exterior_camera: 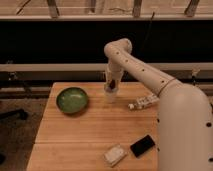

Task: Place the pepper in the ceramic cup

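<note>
A white ceramic cup stands on the wooden table near its back edge, right of the middle. My gripper points down directly above the cup. It is part open, and a small dark red pepper shows at the cup's opening. The white arm comes in from the lower right and bends over the table.
A green bowl sits on the left of the table. A white packet lies right of the cup. A black object and a pale block lie near the front edge. A railing runs behind the table.
</note>
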